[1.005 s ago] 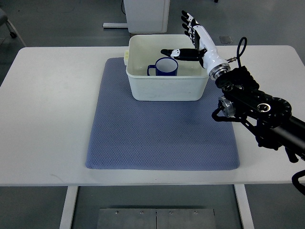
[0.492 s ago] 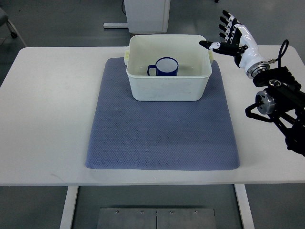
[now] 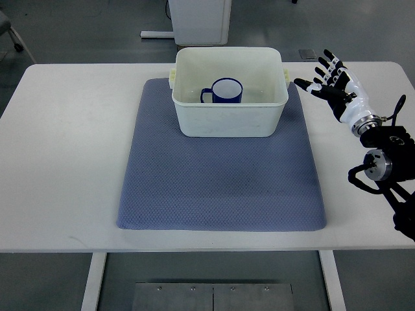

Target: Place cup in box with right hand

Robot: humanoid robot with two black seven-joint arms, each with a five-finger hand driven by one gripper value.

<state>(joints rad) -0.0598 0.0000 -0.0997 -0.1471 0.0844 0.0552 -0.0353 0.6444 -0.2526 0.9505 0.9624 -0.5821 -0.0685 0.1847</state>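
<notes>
A blue cup [image 3: 224,91] with a white inside stands upright in the white box [image 3: 228,122], its handle to the left. The box sits at the far end of a blue-grey mat [image 3: 220,175]. My right hand [image 3: 331,83] is open and empty, fingers spread, over the bare table to the right of the box and clear of it. The left arm is out of view.
The white table [image 3: 65,149] carries the mat. A white cabinet base [image 3: 198,23] stands behind the table's far edge. The right arm's black joints [image 3: 382,168] lie over the table's right edge.
My right hand has pulled out of the box, moving right and toward me, away from the cup. The cup stays in the box.
</notes>
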